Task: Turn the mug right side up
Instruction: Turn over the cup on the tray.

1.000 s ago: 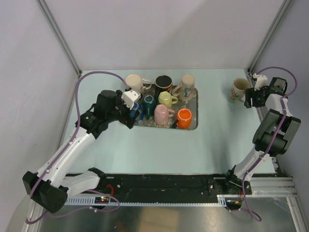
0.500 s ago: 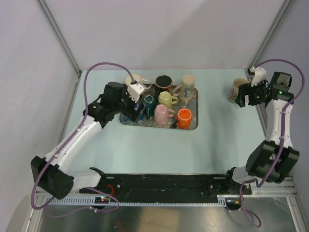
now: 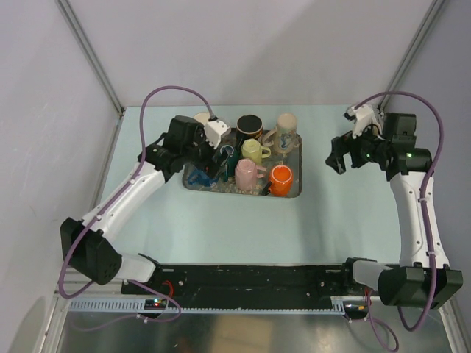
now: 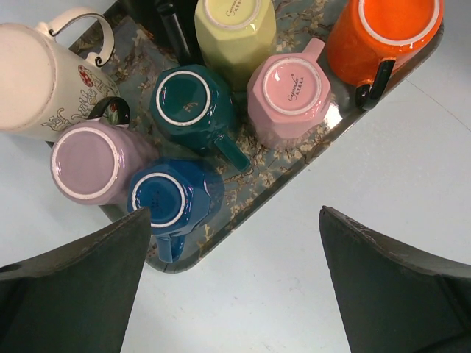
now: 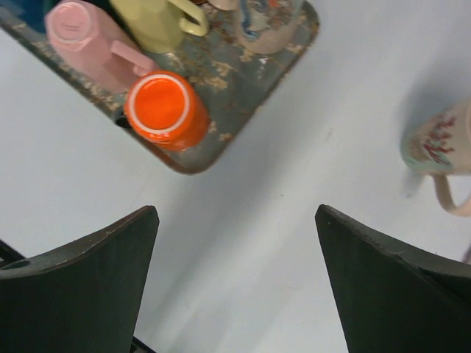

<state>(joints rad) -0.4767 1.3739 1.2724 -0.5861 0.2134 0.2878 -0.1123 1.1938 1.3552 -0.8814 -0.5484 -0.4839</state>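
A patterned tray (image 3: pixel 293 194) holds several mugs standing bottom up: orange (image 3: pixel 280 179), pink (image 3: pixel 245 174), yellow-green (image 3: pixel 254 151) and teal (image 3: pixel 227 156). The left wrist view also shows a blue mug (image 4: pixel 173 198) and a lilac mug (image 4: pixel 92 160) bottom up. My left gripper (image 3: pixel 210 170) is open and empty above the tray's left part. My right gripper (image 3: pixel 340 158) is open and empty over the table right of the tray (image 5: pixel 221 95), as in its wrist view (image 5: pixel 235 272). A cream mug with red print (image 5: pixel 441 143) stands apart on the table.
A black mug (image 3: pixel 249 126) and a tall patterned mug (image 3: pixel 285 129) stand at the tray's back. A large cream mug (image 4: pixel 40 81) sits at the tray's left corner. Metal frame posts rise at the table's back corners. The right arm hides the separate cream mug from above.
My right arm has swung left, away from the cream mug and toward the tray. My left gripper has moved farther back over the tray's left part.
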